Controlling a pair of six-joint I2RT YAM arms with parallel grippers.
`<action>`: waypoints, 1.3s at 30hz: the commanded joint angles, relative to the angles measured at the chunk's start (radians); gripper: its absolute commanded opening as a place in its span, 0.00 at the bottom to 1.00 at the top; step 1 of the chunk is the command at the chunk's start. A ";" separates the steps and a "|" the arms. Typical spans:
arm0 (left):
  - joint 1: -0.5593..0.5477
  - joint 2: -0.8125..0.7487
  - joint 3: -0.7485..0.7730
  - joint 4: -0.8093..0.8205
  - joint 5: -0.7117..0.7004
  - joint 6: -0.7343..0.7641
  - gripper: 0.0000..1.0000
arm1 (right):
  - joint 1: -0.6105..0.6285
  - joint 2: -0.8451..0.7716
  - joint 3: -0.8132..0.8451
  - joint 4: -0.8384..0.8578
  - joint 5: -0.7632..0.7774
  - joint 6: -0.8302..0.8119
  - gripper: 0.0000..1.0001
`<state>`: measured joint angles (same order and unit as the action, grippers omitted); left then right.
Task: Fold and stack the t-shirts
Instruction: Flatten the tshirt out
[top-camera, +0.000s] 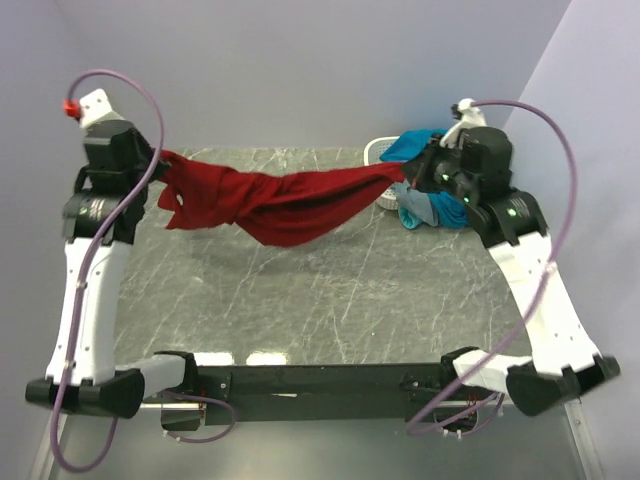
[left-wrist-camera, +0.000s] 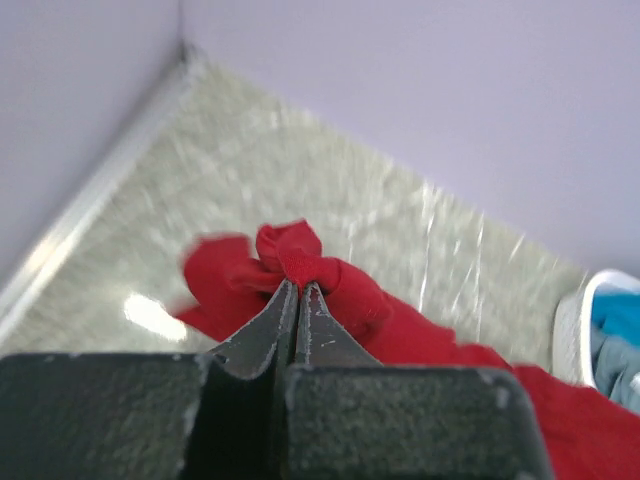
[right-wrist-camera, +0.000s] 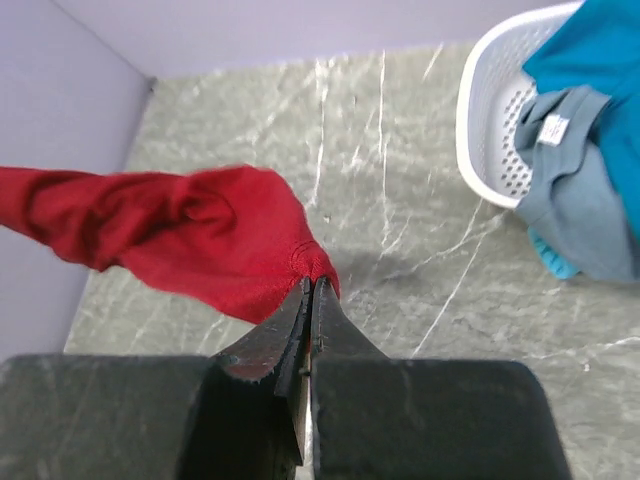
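In the upper left of the overhead view the left gripper (top-camera: 162, 158) is mostly hidden under its own dark wrist housing, so its jaws cannot be read there. The left wrist view shows the left gripper (left-wrist-camera: 300, 287) with its jaws pressed almost together on a bunched knot of the dark red t-shirt (left-wrist-camera: 345, 290). That view is blurred, and the black finger bases fill its lower part. The dark red t-shirt (top-camera: 280, 200) hangs as a sagging band across the upper middle of the overhead view, strung between the two grippers above the grey marbled table (top-camera: 330, 300). Its folds overlap so much that the collar and label cannot be made out, and I cannot tell whether its lowest part touches the tabletop. In the upper right the right gripper (top-camera: 405, 172) is tucked against the black wrist of its arm. The right wrist view shows the right gripper (right-wrist-camera: 312, 285) with its jaws closed to a sliver on a corner of the red cloth (right-wrist-camera: 190, 240), whose far end is cut off at the left edge. The white basket (top-camera: 378, 150) is largely covered in the overhead view, and it is cut by the upper right border in the right wrist view (right-wrist-camera: 480, 130). A teal-blue t-shirt (right-wrist-camera: 590, 60) and a grey t-shirt (right-wrist-camera: 580, 200) with a small white label (right-wrist-camera: 555, 127) drape over its rim, the grey one spilling onto the table. The back wall runs close behind the hanging shirt and the side walls stand near each gripper. Open tabletop lies across the middle and lower part of the overhead view.
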<state>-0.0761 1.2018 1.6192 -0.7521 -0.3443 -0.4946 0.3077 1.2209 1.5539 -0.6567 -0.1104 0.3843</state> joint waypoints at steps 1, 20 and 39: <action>0.010 -0.060 0.082 0.106 -0.093 0.096 0.00 | -0.005 -0.078 0.008 -0.020 0.060 -0.024 0.00; 0.010 0.520 0.218 0.061 0.174 0.024 0.78 | -0.007 -0.107 -0.372 0.086 0.127 0.091 0.00; 0.010 0.305 -0.524 0.043 0.087 -0.300 0.56 | -0.007 -0.044 -0.457 0.132 0.084 0.090 0.00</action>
<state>-0.0837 1.5116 1.1179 -0.6891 -0.1772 -0.6815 0.3050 1.1885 1.0988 -0.5747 -0.0284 0.4786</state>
